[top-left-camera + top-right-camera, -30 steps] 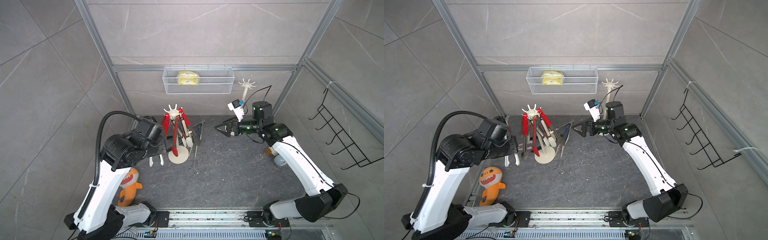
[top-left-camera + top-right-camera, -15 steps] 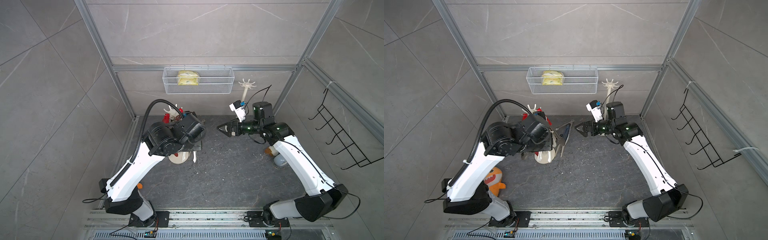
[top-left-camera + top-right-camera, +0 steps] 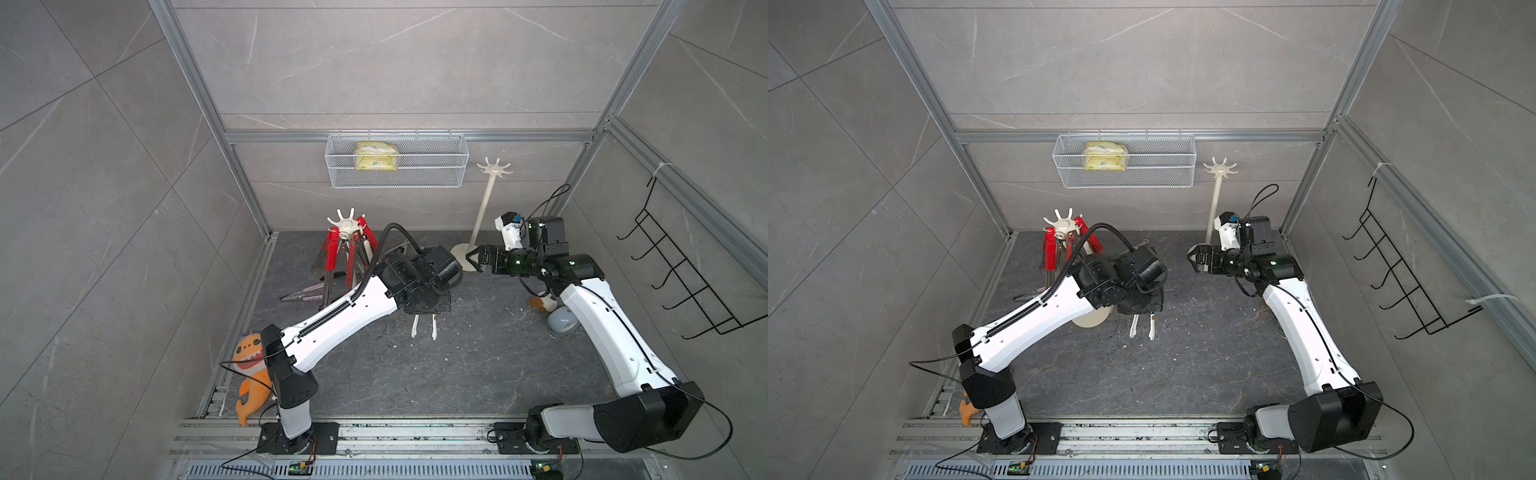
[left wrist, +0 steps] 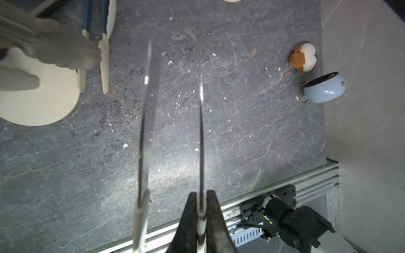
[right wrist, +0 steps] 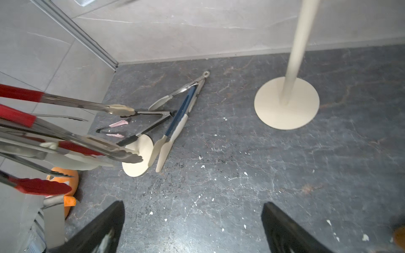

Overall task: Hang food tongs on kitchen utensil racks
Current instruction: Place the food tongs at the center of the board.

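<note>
Steel cream-tipped tongs (image 4: 200,114) in left claw (image 4: 199,197), now central, earlier beside rack (image 3: 348,226).

The tabletop (image 4: 241,131) is dark grey, pale-veined, white-flecked. The rack (image 3: 346,224) is cream; hanging tongs (image 3: 331,257) are red-sleeved, lying tongs (image 5: 180,110) navy and cream, clamped tongs (image 4: 145,131) steel, cream-tipped.

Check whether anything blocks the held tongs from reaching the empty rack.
The open right gripper sits in front of the empty rack, between its pole and the cream-tipped tongs in the left gripper. Its top hooks look free.
</note>
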